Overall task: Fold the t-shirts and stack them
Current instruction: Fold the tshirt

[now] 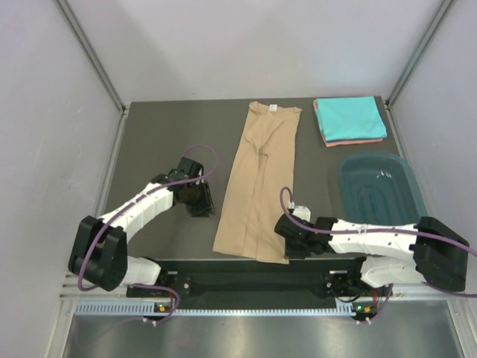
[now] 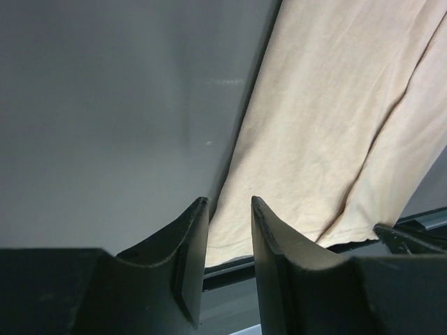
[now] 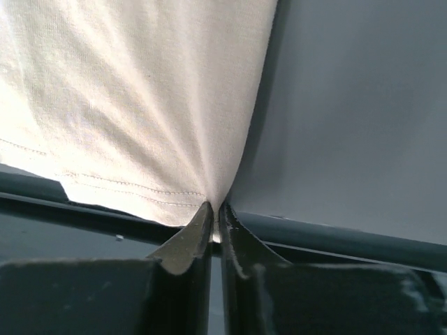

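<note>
At table's edge, right gripper (image 3: pixel 215 213) pinches soft tan trousers (image 1: pixel 261 179)

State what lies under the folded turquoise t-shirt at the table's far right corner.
A salmon-pink t-shirt lies under the turquoise t-shirt; only its near and left edges show. The rest is covered, so its fold cannot be judged.

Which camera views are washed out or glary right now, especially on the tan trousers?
Right wrist: the tan cloth trousers are overexposed, nearly white, though hem stitching is readable. Left wrist: true colour, faint glare on the grey table. Top external: even light, small glints on the dark teal plastic tub.
</note>
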Robot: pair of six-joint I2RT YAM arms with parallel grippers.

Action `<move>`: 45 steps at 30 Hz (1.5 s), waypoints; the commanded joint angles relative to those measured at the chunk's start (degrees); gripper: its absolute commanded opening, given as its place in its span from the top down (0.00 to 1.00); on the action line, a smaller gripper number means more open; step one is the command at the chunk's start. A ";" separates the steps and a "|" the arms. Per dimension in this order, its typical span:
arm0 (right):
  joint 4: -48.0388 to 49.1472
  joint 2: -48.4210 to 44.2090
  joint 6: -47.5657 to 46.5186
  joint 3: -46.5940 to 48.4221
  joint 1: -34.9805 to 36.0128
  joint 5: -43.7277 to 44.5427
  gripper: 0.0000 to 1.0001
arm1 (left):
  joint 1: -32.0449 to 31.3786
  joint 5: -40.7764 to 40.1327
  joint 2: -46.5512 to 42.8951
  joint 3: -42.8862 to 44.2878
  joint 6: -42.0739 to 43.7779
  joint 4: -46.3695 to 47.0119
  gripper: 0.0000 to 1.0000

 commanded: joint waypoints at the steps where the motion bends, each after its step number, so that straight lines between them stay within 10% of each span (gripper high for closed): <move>1: -6.04 -3.27 -4.48 -0.52 -0.83 0.17 0.91 | -2.37 -1.05 -2.48 -1.21 -2.73 3.73 0.64; 8: -11.94 -10.05 -5.46 7.11 -0.92 1.93 0.63 | -2.90 -1.40 -4.15 -1.74 -3.26 4.26 0.64; 23: 15.31 16.13 -0.98 18.38 0.92 -7.82 0.68 | 15.90 5.89 0.77 -0.33 0.95 7.87 0.64; 45: 5.91 25.98 5.89 24.44 4.70 -6.24 0.74 | 17.93 7.13 0.77 -0.86 2.54 8.30 0.64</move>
